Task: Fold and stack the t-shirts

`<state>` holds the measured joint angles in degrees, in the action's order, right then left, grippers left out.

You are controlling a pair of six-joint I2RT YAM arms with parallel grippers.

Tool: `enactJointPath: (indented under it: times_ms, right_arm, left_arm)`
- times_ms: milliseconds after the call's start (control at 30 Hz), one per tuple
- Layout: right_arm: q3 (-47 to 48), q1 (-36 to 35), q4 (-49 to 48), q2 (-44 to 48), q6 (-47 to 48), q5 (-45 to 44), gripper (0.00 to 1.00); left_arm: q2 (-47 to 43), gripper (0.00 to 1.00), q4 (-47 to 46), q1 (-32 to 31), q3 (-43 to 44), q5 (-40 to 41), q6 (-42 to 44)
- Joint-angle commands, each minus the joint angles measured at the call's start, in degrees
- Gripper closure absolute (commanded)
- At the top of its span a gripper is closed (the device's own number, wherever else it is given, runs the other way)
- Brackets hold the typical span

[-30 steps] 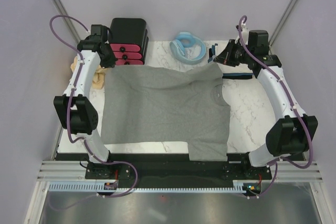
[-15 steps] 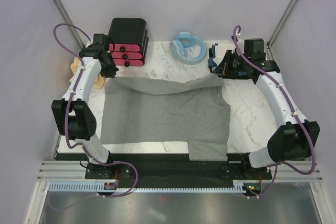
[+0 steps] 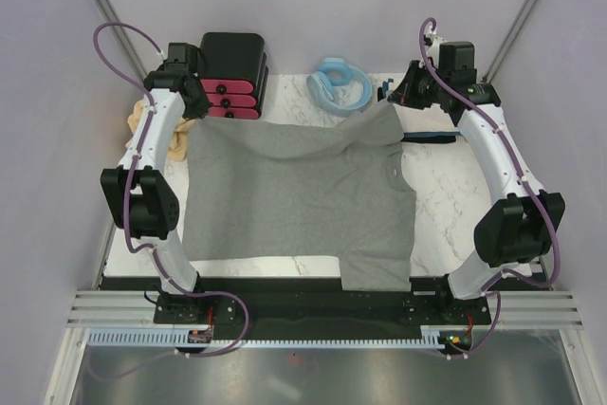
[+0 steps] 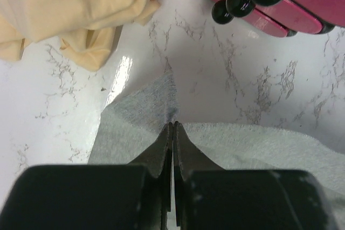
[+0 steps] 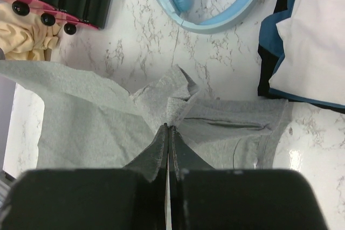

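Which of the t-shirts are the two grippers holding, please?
The large heather-grey cloth t-shirt spread mid-table: the left gripper and right gripper each pinch its far edge. The crumpled tan-yellow shirt and the folded whitish shirt lie untouched.

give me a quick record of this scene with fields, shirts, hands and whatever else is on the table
main shirt: large heather-grey cloth t-shirt, spread on the white marble table
left hand: shut, pinching the grey shirt's far left corner
right hand: shut, pinching its far right corner, cloth bunched
other shirts: crumpled tan-yellow shirt far left; whitish shirt lying on a dark navy one far right
other items: black box with pink drawers; light-blue headphones
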<state>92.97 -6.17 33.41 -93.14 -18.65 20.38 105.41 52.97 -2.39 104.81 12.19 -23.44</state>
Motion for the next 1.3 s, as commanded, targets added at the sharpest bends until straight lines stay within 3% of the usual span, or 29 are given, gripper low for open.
enactJointPath:
  times_ms: [0,300,500,933,1267]
  right_arm:
    - [3.80,-0.07,-2.29,-2.13,0.11,-0.52,1.00]
    - [-0.25,0.11,-10.20,1.48,1.87,-4.91,1.00]
    - [4.68,0.02,-8.45,-3.10,1.16,-2.72,1.00]
    - [5.29,0.02,-4.85,-3.98,4.06,-4.38,1.00]
    - [0.38,-1.65,3.59,-0.12,4.95,-1.49,1.00]
  left_arm:
    - [1.82,0.98,-1.64,-0.07,4.08,0.21,2.78]
    - [-0.64,0.98,-4.72,-0.77,-1.11,0.74,3.40]
    - [1.82,0.98,-4.10,-1.12,3.81,1.00,3.84]
    - [-1.60,0.98,-5.60,-1.12,2.85,2.32,3.49]
    - [-7.39,0.98,-4.72,-1.12,-7.67,-0.49,3.58]
